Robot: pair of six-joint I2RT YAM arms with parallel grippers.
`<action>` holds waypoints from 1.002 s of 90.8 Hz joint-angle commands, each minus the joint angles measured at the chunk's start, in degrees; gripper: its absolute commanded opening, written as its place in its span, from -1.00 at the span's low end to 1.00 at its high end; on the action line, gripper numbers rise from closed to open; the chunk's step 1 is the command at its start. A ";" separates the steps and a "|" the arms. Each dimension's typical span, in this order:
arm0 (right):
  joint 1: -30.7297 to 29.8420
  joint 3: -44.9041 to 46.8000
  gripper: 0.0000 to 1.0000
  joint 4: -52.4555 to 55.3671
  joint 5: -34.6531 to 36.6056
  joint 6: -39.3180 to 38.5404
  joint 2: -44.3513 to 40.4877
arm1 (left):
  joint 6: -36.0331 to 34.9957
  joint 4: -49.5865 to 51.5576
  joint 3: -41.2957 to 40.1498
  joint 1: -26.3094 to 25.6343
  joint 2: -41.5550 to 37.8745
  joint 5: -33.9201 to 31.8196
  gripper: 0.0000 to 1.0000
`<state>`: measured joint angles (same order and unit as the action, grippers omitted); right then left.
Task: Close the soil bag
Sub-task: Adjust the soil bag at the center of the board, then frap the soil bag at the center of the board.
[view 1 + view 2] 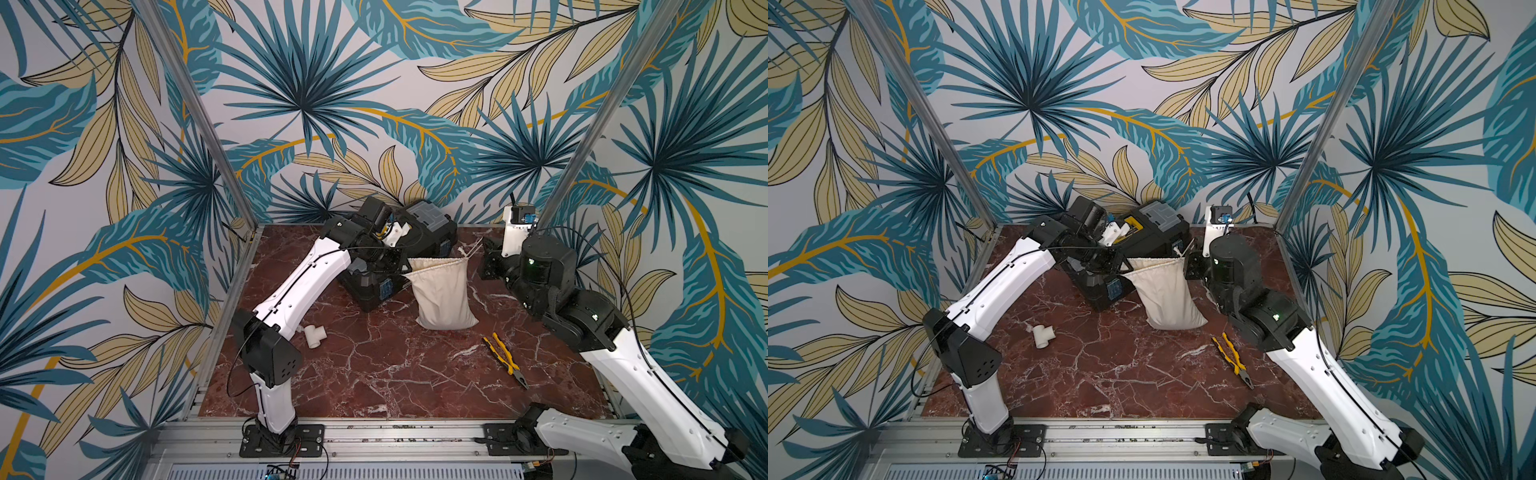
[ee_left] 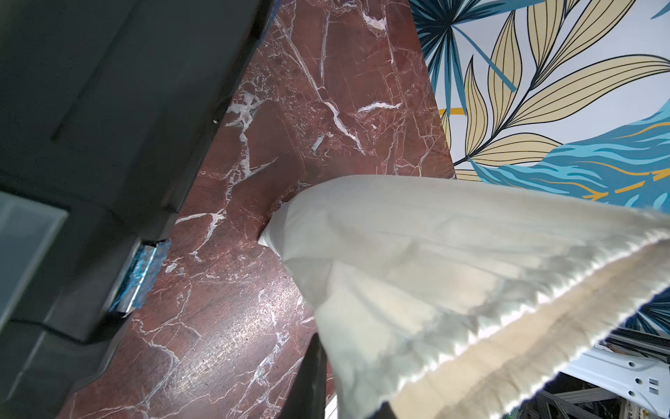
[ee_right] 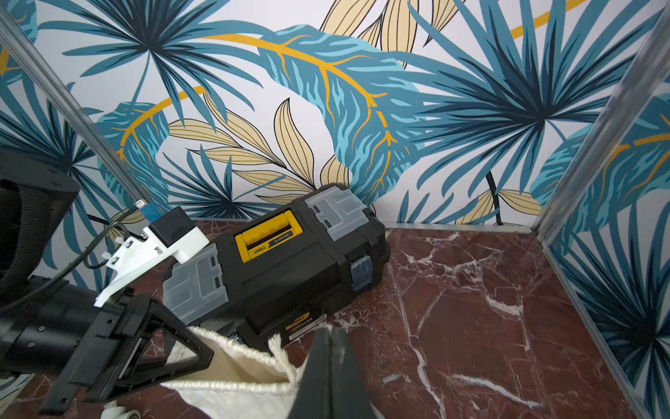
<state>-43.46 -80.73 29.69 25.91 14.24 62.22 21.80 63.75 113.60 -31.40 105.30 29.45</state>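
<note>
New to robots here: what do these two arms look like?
The left arm and right arm have white shells, black joints and a thin black cable each. Green lights glow on the right arm. The left gripper and right gripper are black, triangular.

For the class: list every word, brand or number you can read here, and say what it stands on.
"deli": on the yellow handle of the toolbox.
"deli": on the sticker on the toolbox's side; its smaller print is blurred.
The code label on the handle is too blurred to read.
The soil bag has no writing.
</note>
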 commanded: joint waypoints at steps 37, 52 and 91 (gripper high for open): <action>4.72 9.66 -1.00 -8.20 -11.39 1.16 -2.84 | 0.77 -4.47 -1.20 0.58 1.83 4.36 -0.33; 4.77 7.87 -1.00 -6.39 -12.85 1.25 -1.27 | 0.13 -4.33 0.39 0.57 2.46 4.96 -0.24; 5.98 6.46 -1.00 -5.44 -9.60 -0.44 -2.03 | -0.62 -3.12 2.30 0.61 1.98 4.97 -0.94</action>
<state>-38.22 -73.41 24.08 14.15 14.70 61.19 21.76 60.62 114.32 -31.05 107.50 34.06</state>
